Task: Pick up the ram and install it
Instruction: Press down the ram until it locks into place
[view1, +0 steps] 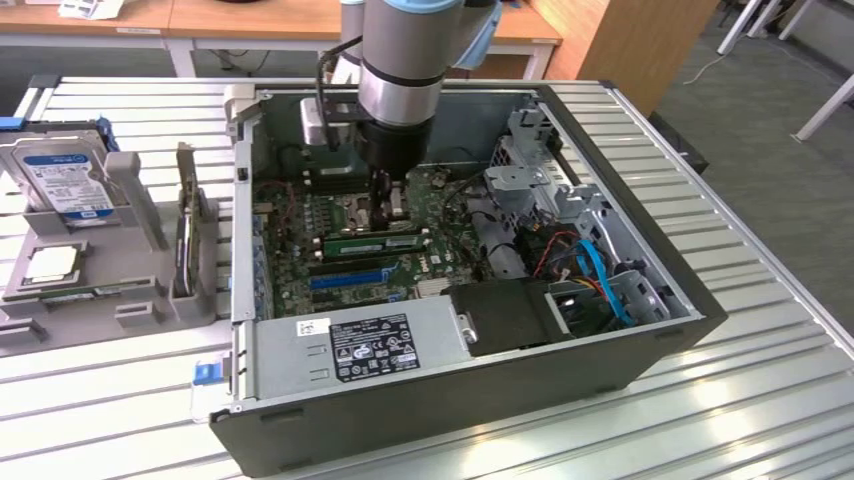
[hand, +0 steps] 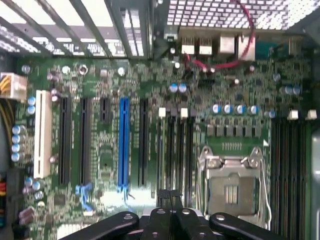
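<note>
Though unable to confirm a full seating, judged the task far along. Found the computer case lying open on the slatted desk, with a grey holder just beside it on the exterior view's left, carrying a hard drive and a square processor chip. Saw the arm reaching straight down into the case over the motherboard.

Counted the pick-up as done: spotted the ram well apart from the holder, inside the case, standing on edge along the board between the blue slot and the processor socket. Took it for sitting in a memory slot, parallel to the blue slot, green edge and dark chips facing the exterior camera. Could not tell whether pressed fully home or whether latched at the ends; judged that as the part possibly left.

Placed the gripper directly over the ram's middle, very near it, on the socket side in the exterior view. Could not tell touching from just above. Found the gripper clenched, fingertips brought together in the wrist view with no gap between them. Made out no part of the stick pinched between them; judged it as resting in the board rather than hanging from the gripper.
</note>
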